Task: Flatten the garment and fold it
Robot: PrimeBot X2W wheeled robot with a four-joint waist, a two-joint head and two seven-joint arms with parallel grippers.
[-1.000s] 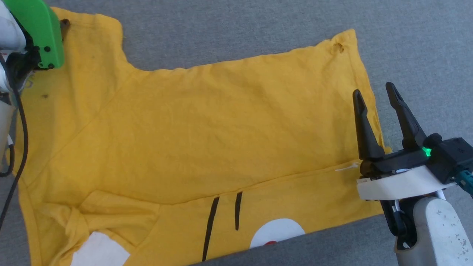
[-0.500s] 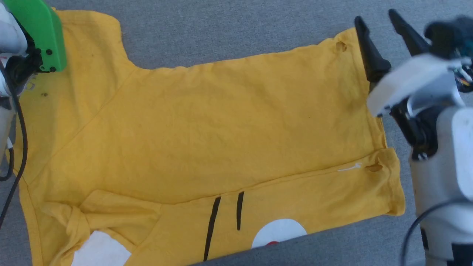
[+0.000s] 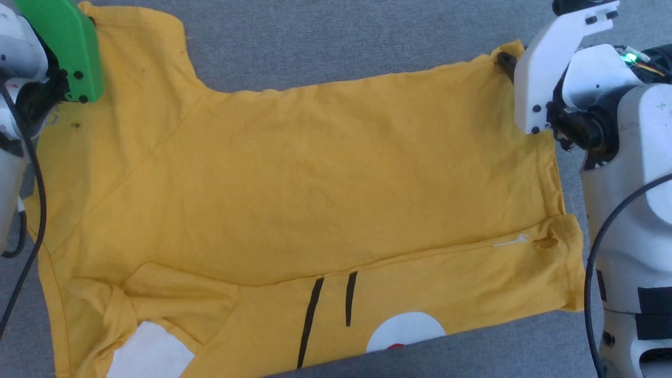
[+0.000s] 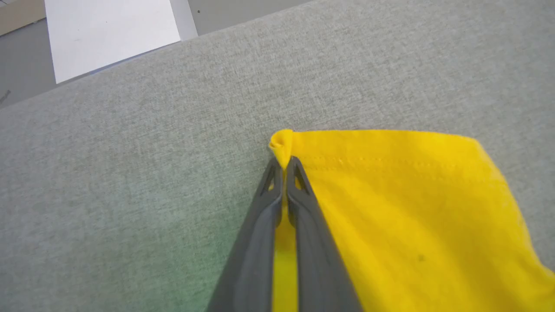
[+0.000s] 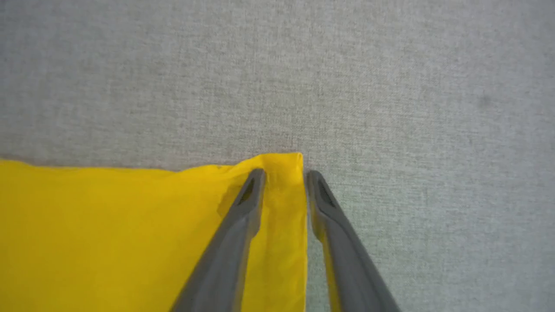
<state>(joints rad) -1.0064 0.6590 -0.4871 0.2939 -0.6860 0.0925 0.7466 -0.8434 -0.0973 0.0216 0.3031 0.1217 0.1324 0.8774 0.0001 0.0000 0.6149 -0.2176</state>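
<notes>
The garment, a bright yellow shirt, lies spread on the grey cloth-covered surface. Its near strip shows black marks and white patches. My left gripper is shut on the far corner of the left sleeve, a pinch of yellow cloth bunched at its tips. In the head view a green cover hides those fingers. My right gripper straddles the garment's far right corner, jaws still apart, the hem strip between them. One dark fingertip shows at that corner.
A black cable hangs along the left arm. My pale right forearm stands beside the garment's right hem. Beyond the surface's far edge lie a white board and floor. The garment's near side ends at a straight grey edge.
My right gripper went from the near right hem up to the far right corner and its fingers have narrowed around it. The whole picture shifted slightly.
</notes>
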